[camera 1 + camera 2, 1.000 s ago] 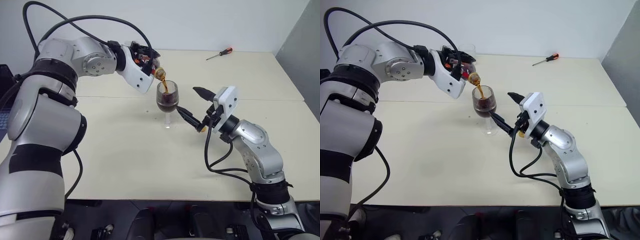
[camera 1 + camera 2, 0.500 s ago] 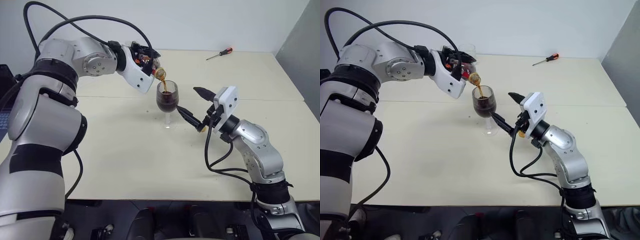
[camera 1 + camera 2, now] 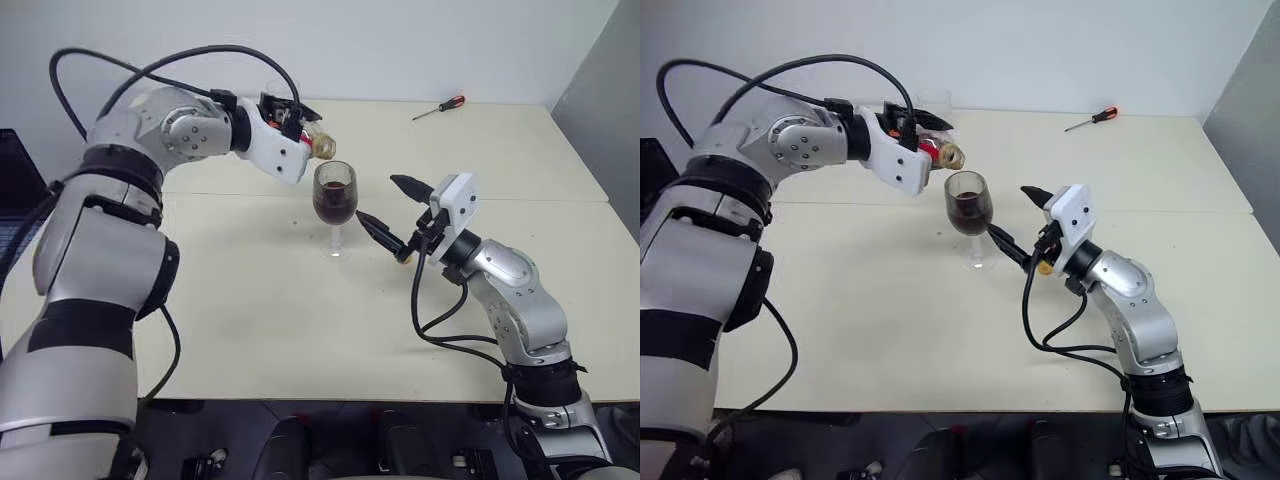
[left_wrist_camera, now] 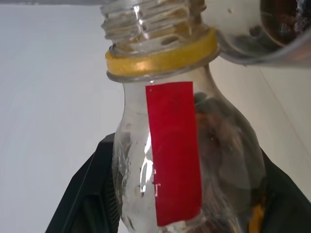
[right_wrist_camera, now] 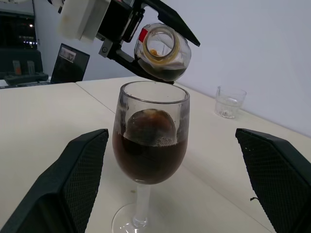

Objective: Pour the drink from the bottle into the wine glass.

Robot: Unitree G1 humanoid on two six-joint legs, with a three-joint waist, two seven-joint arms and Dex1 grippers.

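Now we see the left gripper [image 3: 296, 122] clamped around the bottle [image 3: 312, 143], which lies tipped on its side just above and behind the rim of the wine glass [image 3: 335, 196], its mouth open and uncapped. The glass stands on the table [image 3: 260, 300], roughly half full of the dark drink [image 5: 148, 158]. Our right gripper [image 3: 396, 213] has its 2 fingers spread wide just short of the glass, touching nothing.
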